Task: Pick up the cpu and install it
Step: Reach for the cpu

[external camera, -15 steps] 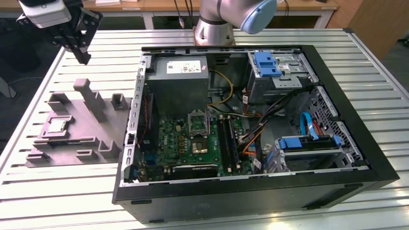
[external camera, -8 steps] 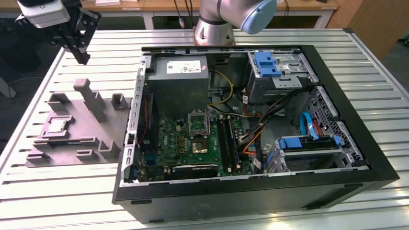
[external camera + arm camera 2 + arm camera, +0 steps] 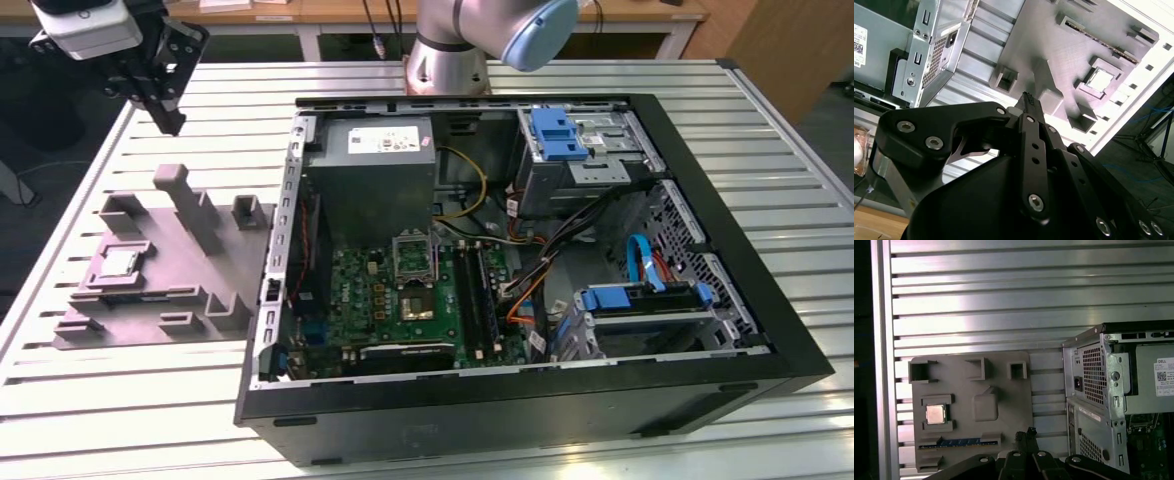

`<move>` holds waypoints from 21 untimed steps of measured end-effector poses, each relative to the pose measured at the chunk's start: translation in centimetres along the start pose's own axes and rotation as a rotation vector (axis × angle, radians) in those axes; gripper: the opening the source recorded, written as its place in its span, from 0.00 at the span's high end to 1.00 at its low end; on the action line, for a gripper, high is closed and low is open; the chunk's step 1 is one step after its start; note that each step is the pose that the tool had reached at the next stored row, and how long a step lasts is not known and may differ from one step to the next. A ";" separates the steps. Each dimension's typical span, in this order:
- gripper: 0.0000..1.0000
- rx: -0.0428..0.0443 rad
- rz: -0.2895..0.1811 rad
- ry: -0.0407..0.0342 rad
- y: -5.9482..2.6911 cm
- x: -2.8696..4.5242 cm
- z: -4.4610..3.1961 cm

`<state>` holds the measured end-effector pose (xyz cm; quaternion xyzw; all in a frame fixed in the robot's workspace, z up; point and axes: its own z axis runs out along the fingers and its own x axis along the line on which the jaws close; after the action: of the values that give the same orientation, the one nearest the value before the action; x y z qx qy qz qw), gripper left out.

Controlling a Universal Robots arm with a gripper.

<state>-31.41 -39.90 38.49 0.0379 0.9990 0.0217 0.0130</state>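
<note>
Silver slats make up the table (image 3: 120,420), and a grey holder tray (image 3: 200,265) lies on it just beside the open computer case (image 3: 534,405). The cpu (image 3: 118,262) sits flat in a square pocket of that tray. It is well apart from the gripper (image 3: 172,122), which hangs high above the table past the tray's far edge. In the second wrist view its fingers (image 3: 1027,107) look pressed together with nothing between them. To pick well, I think the fingers must spread, line up square with the chip's sides, come straight down, and squeeze only its edges softly.
</note>
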 end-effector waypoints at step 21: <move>0.89 0.0000 0.000 0.0003 -0.04 0.48 0.07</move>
<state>-31.89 -39.89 38.41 0.0379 0.9990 0.0217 0.0129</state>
